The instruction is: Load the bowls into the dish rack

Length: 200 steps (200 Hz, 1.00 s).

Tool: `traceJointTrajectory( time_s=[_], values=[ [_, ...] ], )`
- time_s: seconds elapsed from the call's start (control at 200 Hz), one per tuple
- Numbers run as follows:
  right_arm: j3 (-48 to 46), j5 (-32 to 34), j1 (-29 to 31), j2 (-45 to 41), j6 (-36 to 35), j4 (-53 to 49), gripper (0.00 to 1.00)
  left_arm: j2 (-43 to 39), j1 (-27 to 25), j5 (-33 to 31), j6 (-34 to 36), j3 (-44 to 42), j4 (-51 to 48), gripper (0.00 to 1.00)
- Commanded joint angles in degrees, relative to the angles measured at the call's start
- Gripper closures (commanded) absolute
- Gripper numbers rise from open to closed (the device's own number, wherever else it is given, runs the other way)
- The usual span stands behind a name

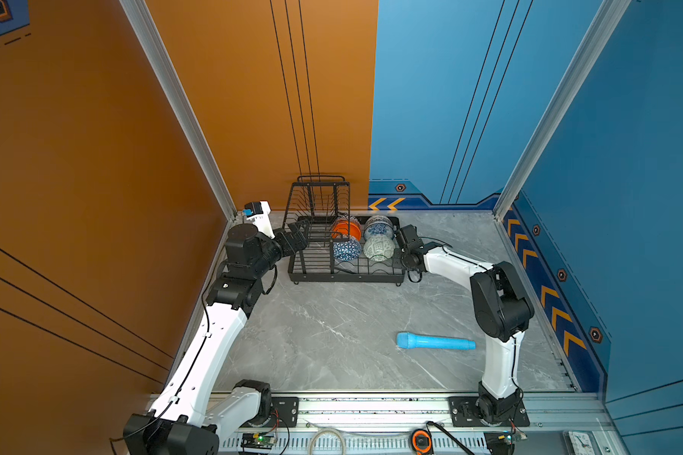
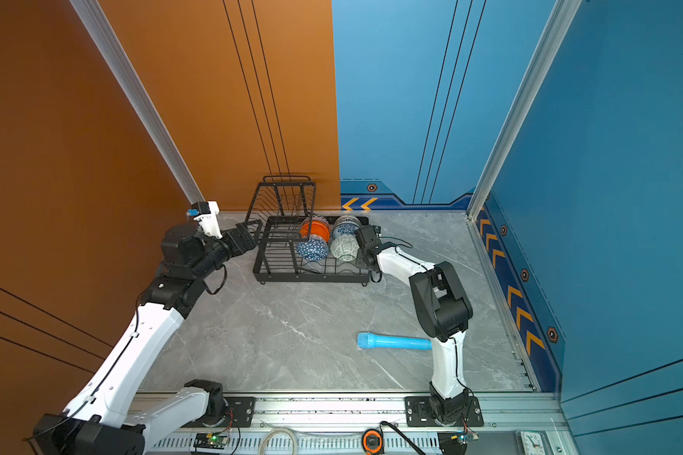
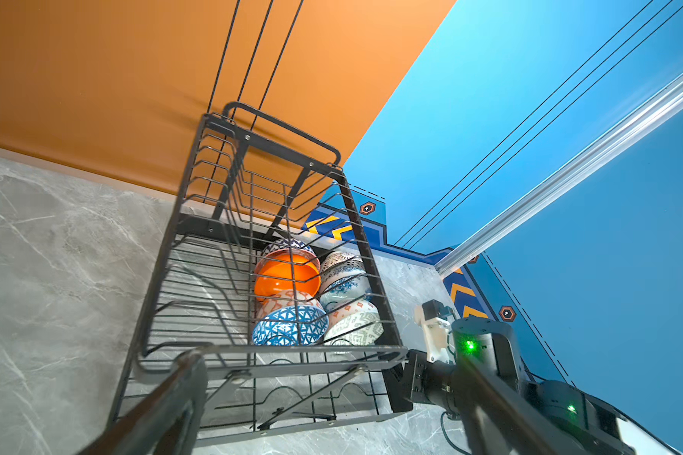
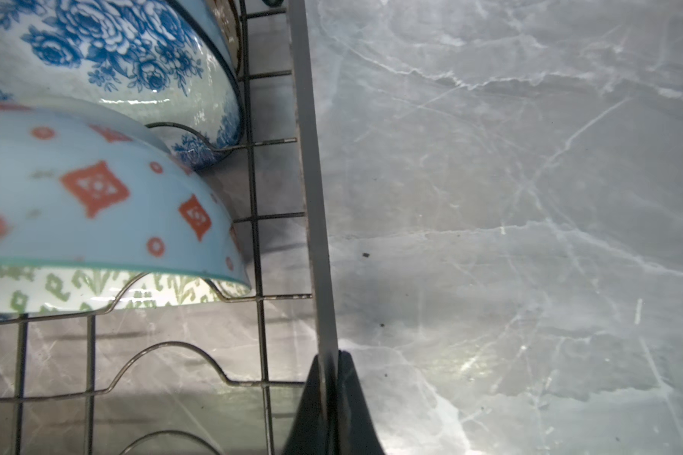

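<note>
Clamping dish rack (image 4: 311,197) rim, right pincer (image 4: 329,368), left pincer (image 1: 298,235) wide

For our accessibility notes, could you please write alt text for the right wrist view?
The right gripper grips the rack by its side rail. Inside, a floral bowl, a diamond bowl and a green bowl stand on edge. Marble table lies beyond.

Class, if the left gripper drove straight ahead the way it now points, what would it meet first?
Most likely the dish rack. Its near end rail runs right across the path of the open left gripper. The gap between them is hard to judge from these views.
</note>
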Motion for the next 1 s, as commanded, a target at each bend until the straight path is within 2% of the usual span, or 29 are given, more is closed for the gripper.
traceJointTrajectory(
  time_s=[0.0,0.465,0.601,0.846,0.941,0.996],
  values=[
    [-0.7,3.0,-4.7,-4.6,4.7,1.3,1.0,-0.6,0.6,-0.7,-0.1,0.5,0.3,0.02],
    [-1.2,-5.2,-9.6,-6.2,-9.7,3.6,1.0,-1.6,2.7,-2.3,-2.4,-0.6,1.4,0.02],
    [-0.4,-8.9,-10.8,-5.9,-12.6,3.6,1.0,-2.2,3.4,-2.7,-3.8,-3.5,2.3,0.02],
    [-0.3,-9.8,-11.3,-5.8,-12.4,3.3,1.0,-2.1,6.2,-3.3,-8.4,-7.2,4.1,0.02],
    [-0.4,-11.1,-11.6,-5.8,-11.6,3.3,0.96,-1.6,7.1,-3.8,-9.1,-7.4,4.2,0.02],
    [-0.3,-11.1,-11.6,-6.2,-11.5,3.4,0.89,-1.2,7.5,-4.6,-8.9,-7.1,3.7,0.02]
  ],
)
